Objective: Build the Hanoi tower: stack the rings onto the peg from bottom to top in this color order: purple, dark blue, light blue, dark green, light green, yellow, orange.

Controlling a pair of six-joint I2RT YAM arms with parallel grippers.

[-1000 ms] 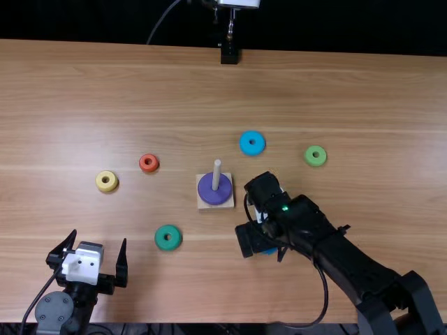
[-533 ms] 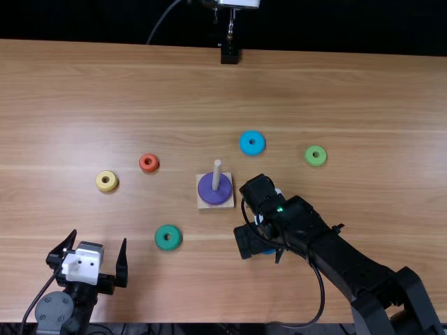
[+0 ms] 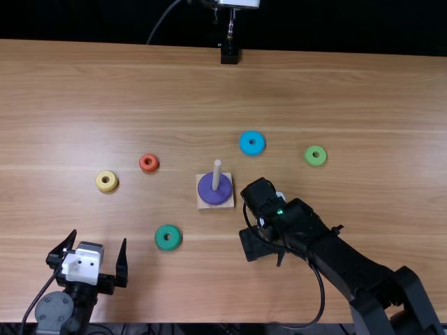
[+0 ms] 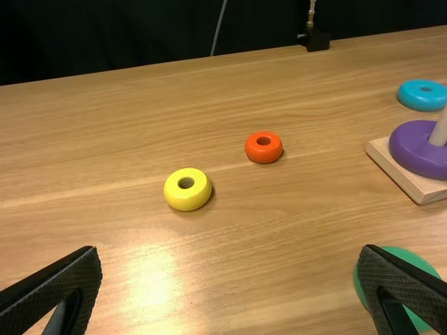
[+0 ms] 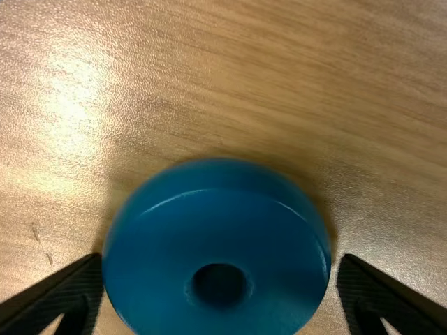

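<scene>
The right gripper point(image 3: 264, 211) is open, its 2 fingers on either side of the round dark blue ring point(image 5: 216, 234) on the light brown wooden table point(image 3: 335, 91). The left gripper point(image 3: 100, 236) is open and empty near the table's near edge. The thick purple ring point(image 3: 209, 198) is around the pale wooden peg point(image 3: 216, 176) on its square wooden base point(image 3: 201, 205). On the table, 5 other rings lie apart: round light blue point(image 3: 244, 144), dark green point(image 3: 167, 246), light green point(image 3: 309, 158), yellow point(image 4: 187, 202) and orange point(image 4: 263, 156).
</scene>
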